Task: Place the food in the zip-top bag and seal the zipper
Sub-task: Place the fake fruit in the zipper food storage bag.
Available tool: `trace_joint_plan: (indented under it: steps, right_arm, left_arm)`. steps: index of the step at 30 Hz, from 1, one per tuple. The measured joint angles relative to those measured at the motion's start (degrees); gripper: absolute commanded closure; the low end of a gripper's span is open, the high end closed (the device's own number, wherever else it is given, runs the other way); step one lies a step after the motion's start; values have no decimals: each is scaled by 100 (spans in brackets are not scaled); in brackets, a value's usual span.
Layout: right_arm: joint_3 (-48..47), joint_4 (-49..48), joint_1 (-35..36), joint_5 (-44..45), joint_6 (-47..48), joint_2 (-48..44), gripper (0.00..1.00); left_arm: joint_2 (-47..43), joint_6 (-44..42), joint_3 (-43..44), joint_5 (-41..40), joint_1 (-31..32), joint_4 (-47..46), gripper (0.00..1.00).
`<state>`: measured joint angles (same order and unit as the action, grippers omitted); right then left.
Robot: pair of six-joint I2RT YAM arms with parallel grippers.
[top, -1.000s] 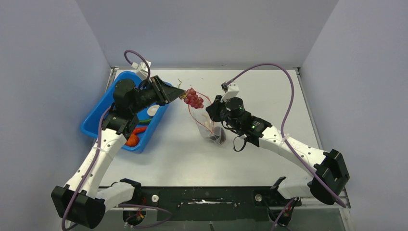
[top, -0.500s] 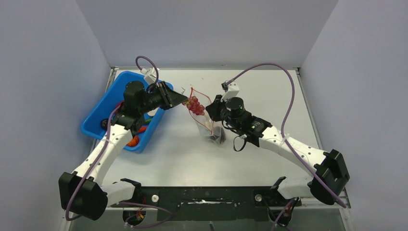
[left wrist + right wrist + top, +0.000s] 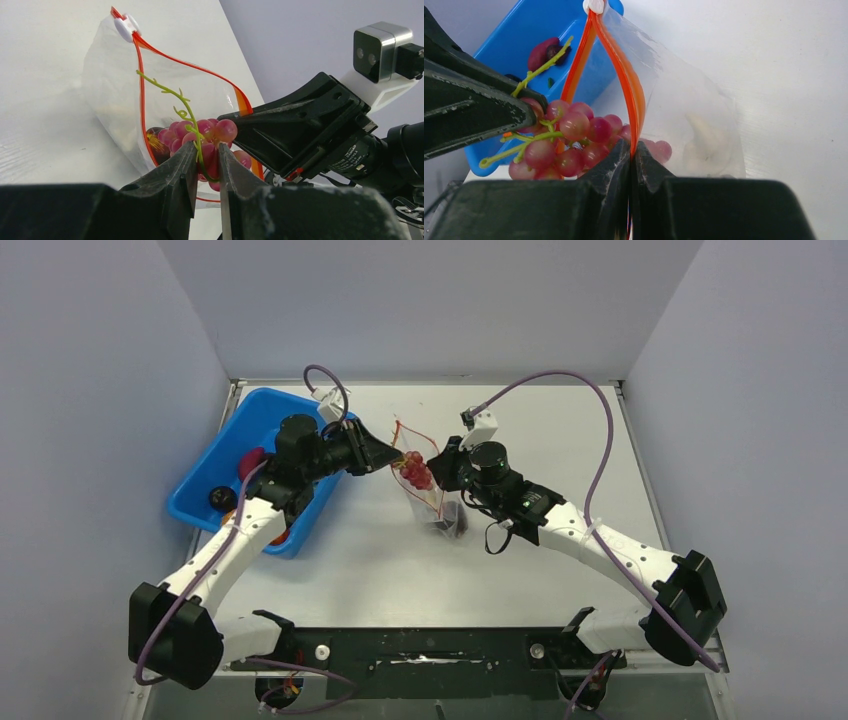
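Note:
A clear zip-top bag (image 3: pixel 428 490) with a red zipper strip (image 3: pixel 141 90) stands open mid-table. My right gripper (image 3: pixel 631 150) is shut on one lip of the zipper (image 3: pixel 624 85) and holds the mouth up. My left gripper (image 3: pixel 207 157) is shut on a bunch of red-purple toy grapes (image 3: pixel 210 137) with a green stem, held in the bag's mouth; they also show in the top view (image 3: pixel 414 472) and in the right wrist view (image 3: pixel 574 137). A dark piece (image 3: pixel 447 520) and a white piece (image 3: pixel 704 137) lie inside the bag.
A blue bin (image 3: pixel 215 465) sits at the left with more food: a purple piece (image 3: pixel 251 460), a dark round piece (image 3: pixel 217 498) and an orange piece (image 3: pixel 280 536). The zipper's white slider (image 3: pixel 124 23) is at the mouth's far end.
My left gripper has lowered the grapes into the bag's mouth. My right gripper has kept its hold on the bag lip without moving.

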<state>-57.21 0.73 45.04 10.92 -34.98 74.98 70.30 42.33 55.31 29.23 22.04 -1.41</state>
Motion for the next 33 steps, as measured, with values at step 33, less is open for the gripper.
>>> trace_joint_plan:
  steps: [33]
  right_arm:
    - [651,81,-7,372,-59,-997,100]
  left_arm:
    - [-256,-1473,459,-2310,-264,1207,45]
